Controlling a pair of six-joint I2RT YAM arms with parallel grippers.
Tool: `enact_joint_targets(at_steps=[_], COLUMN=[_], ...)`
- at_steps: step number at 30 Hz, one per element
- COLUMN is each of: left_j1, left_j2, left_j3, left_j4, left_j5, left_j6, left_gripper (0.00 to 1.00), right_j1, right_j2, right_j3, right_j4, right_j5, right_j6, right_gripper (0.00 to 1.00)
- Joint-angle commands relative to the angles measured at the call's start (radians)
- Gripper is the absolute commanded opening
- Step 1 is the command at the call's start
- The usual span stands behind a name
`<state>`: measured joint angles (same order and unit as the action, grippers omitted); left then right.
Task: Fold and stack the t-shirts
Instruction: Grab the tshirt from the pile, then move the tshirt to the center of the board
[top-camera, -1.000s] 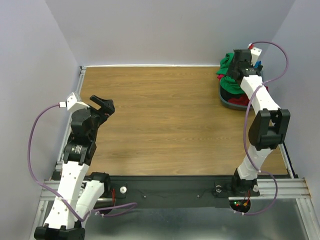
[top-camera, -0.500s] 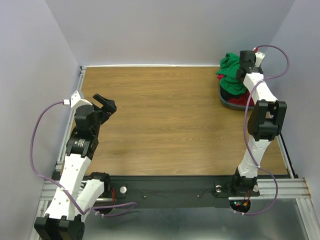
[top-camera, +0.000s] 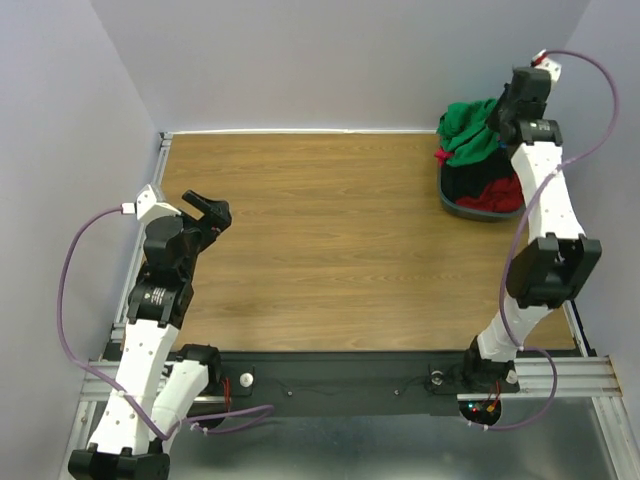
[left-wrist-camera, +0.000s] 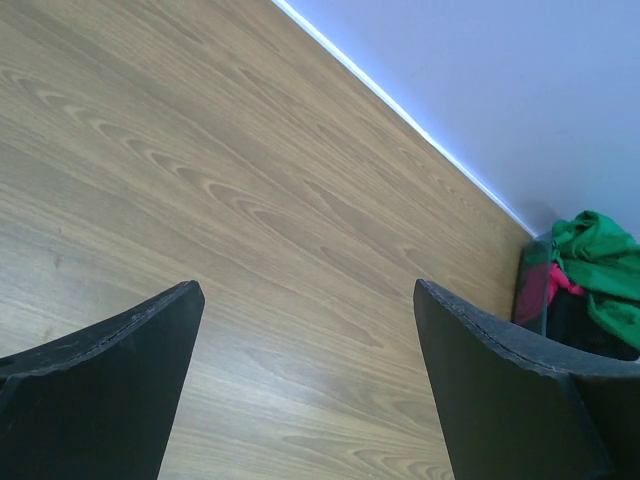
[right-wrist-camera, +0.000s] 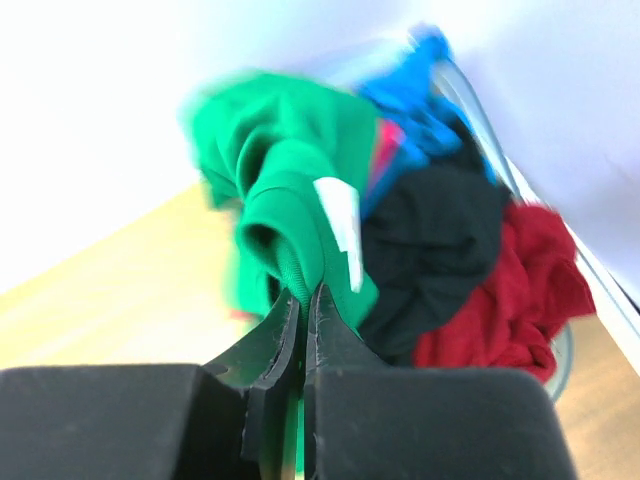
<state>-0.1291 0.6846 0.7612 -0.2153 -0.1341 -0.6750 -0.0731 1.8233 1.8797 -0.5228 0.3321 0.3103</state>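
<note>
My right pincer (right-wrist-camera: 303, 297) is clamped tight on a fold of the bright green cloth t-shirt (right-wrist-camera: 290, 190), which bunches up over the grey-blue plastic bin (top-camera: 478, 212) at the far right corner of the brown wooden table (top-camera: 330, 230); below it in the bin lie a black t-shirt (right-wrist-camera: 430, 240), a red t-shirt (right-wrist-camera: 515, 295) and a blue t-shirt (right-wrist-camera: 425, 105). My left pincer (left-wrist-camera: 305, 295) hangs spread wide over bare wood near the table's left edge, well apart from the bin, holding nothing.

green t-shirt (right-wrist-camera: 290, 190): bunched, hanging | black t-shirt (right-wrist-camera: 430, 250), red t-shirt (right-wrist-camera: 520, 290): crumpled heap beneath | blue t-shirt (right-wrist-camera: 420, 105): blurred, probably behind
</note>
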Motion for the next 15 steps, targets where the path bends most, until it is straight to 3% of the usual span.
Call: enact_joint_targets(at_steps=[1,4,10,15], left_j1=[0.000,0.002,0.002,0.002], left_j2=[-0.045,-0.060,-0.083,-0.102], left_j3=[0.026,0.026,0.033,0.043], left_j4=[-0.001,-0.010,-0.061,-0.098], left_j5=[0.017,0.039,0.051,0.042], left_j6=[-0.006,-0.003,0.002,0.003], left_gripper=[0.99,0.99,0.99,0.99], right_j1=[-0.005,0.031,0.324,0.496], right_j2=[-0.168,-0.157,-0.154,-0.087], right_j3=[0.160,0.308,0.427,0.485], right_j4=[0.055,0.049,0.032,0.030], right_j5=[-0.427,-0.715,-0.754,-0.817], right_j6=[0.022,0.073,0.038,0.020], right_gripper=[0.00,0.00,0.00,0.00])
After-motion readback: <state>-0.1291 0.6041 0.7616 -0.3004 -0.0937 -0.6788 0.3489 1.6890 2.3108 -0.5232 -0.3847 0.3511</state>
